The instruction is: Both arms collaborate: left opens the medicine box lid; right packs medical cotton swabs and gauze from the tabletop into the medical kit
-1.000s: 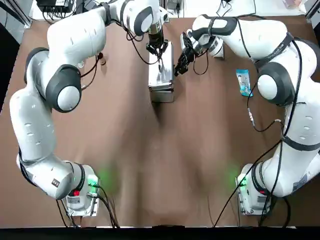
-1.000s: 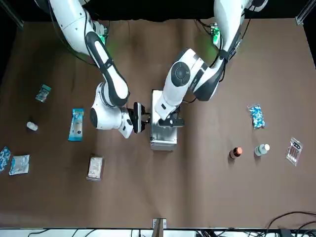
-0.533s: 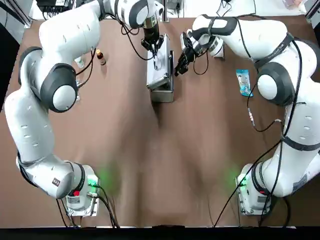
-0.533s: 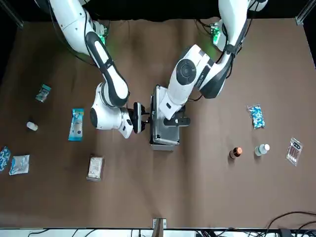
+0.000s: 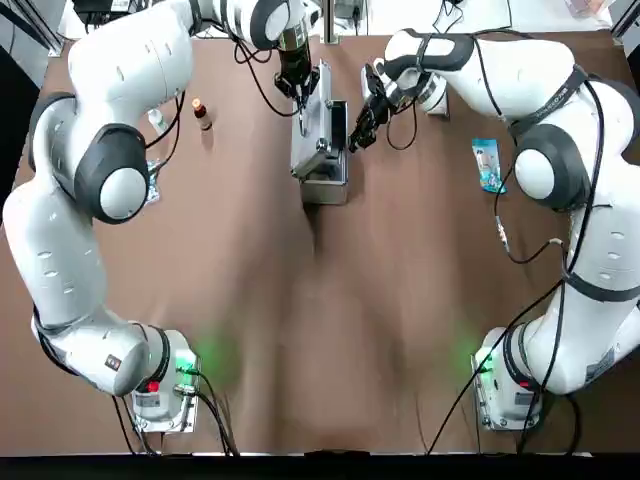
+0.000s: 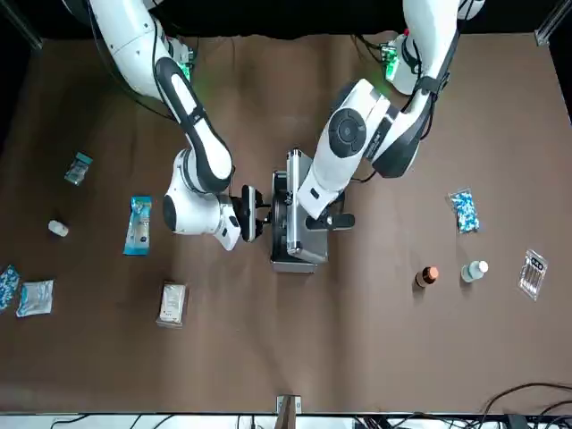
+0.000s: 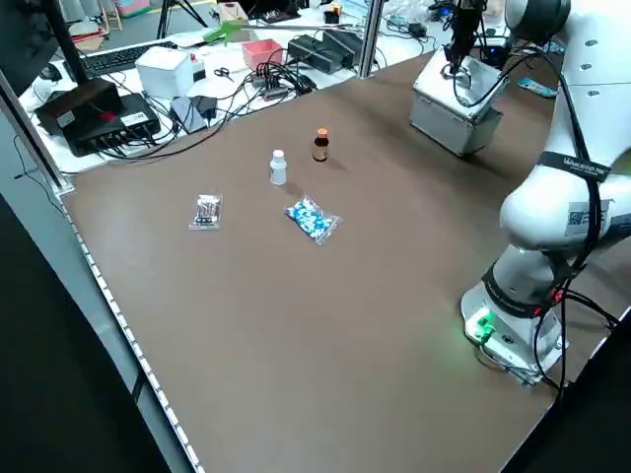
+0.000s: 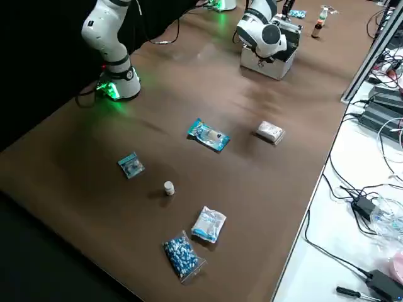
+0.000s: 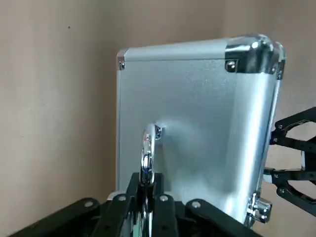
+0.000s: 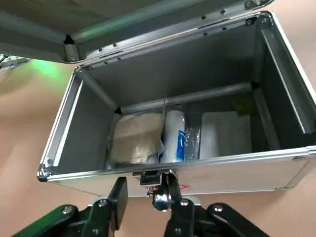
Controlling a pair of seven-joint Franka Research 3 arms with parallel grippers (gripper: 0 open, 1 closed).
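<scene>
Lid (image 5: 314, 120) swings wider on the silver case (image 5: 325, 190), upper middle of the top view.
My left gripper (image 9: 146, 180) clenches its handle (image 9: 148, 150); my right gripper (image 10: 144, 183) is released, beside the case. Teal packet (image 5: 487, 163) lies upper right.

The medical kit's lid (image 9: 197, 108) is showing brushed, satiny metal, while its corner caps (image 9: 251, 55) and handle (image 9: 147, 155) are gleaming like polished chrome. The tabletop (image 7: 286, 325) is looking matt and cloth-like. The teal packet (image 8: 209, 134) is shining as glossy plastic, and the robot arms (image 5: 120, 75) are appearing smooth and hard-shelled.
</scene>
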